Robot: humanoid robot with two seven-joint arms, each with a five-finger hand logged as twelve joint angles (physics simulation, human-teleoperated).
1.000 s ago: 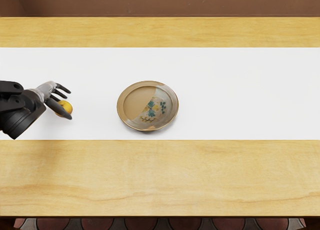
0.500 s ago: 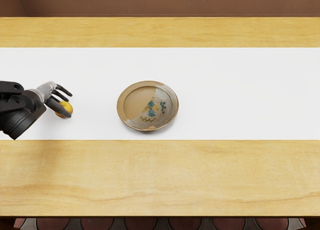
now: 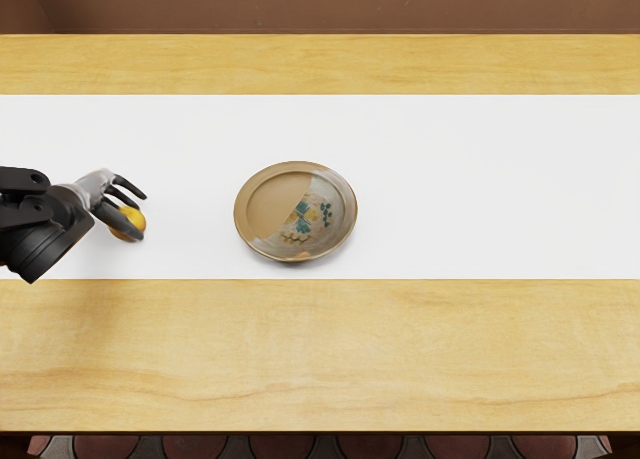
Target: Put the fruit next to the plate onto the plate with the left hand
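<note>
White cloth [image 3: 450,179], left of round brown ceramic plate [image 3: 250,184]: black left hand [image 3: 112,205], half-open, should wrap small orange fruit [image 3: 131,219] squarely before lifting.

Bright, even, diffuse light fills the whole render, with no glare spot anywhere. The white cloth [image 3: 450,179] across the middle is nearly blown out and shows no texture. Shadows are faint and soft: a thin dark line under the plate [image 3: 243,207] toward 6 o'clock, and a slight one by the dark robot hand [image 3: 110,201] at 9 o'clock. The wood grain of the table [image 3: 320,349] reads crisp to every edge; straight lines run straight, and nothing is blurred
</note>
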